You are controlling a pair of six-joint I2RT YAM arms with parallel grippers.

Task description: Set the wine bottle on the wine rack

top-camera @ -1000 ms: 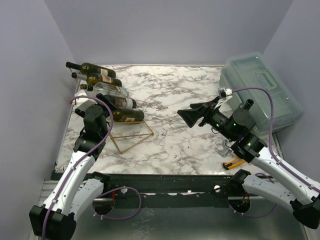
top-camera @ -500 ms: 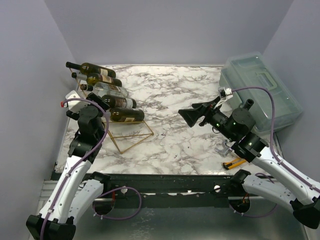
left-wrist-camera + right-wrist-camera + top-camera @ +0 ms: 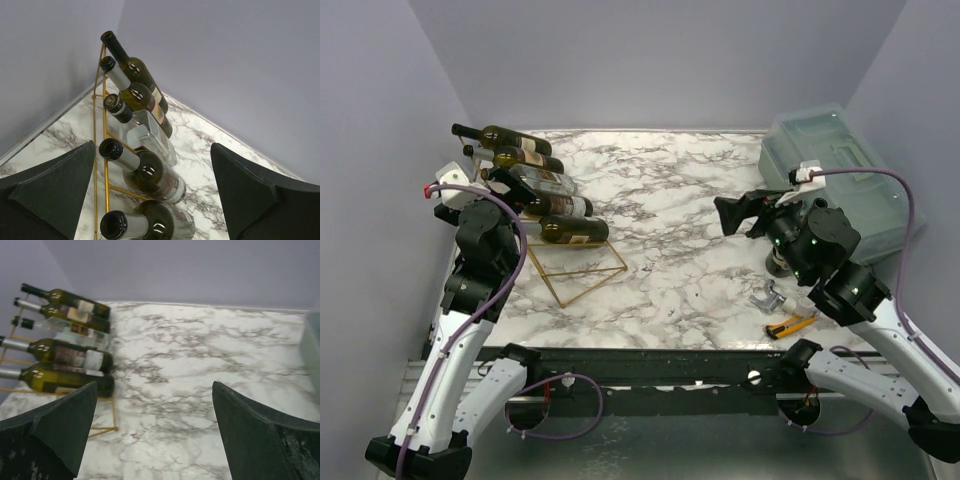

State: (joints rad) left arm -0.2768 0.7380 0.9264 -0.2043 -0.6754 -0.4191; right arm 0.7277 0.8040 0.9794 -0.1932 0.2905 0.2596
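Note:
The gold wire wine rack (image 3: 582, 285) stands at the table's left, and several wine bottles lie on it side by side, necks to the left. The lowest one is a dark green bottle (image 3: 570, 231). My left gripper (image 3: 510, 185) hovers over the necks at the rack's left end, open and empty. In the left wrist view the rack (image 3: 105, 165) and the lowest bottle (image 3: 150, 225) lie between the spread fingers of the gripper (image 3: 155, 200). My right gripper (image 3: 735, 212) is open and empty above the table's right middle. Its view (image 3: 155, 435) shows the rack (image 3: 114, 412) and bottles (image 3: 65, 380) far to the left.
A translucent lidded plastic box (image 3: 845, 180) sits at the back right, close behind the right arm. A yellow utility knife (image 3: 790, 325) and a small metal part (image 3: 767, 297) lie near the front right edge. Purple walls close off the left, back and right.
My left arm has drawn back to the left and up, away from the lowest bottle. My right gripper has pulled back to the right, toward the box.

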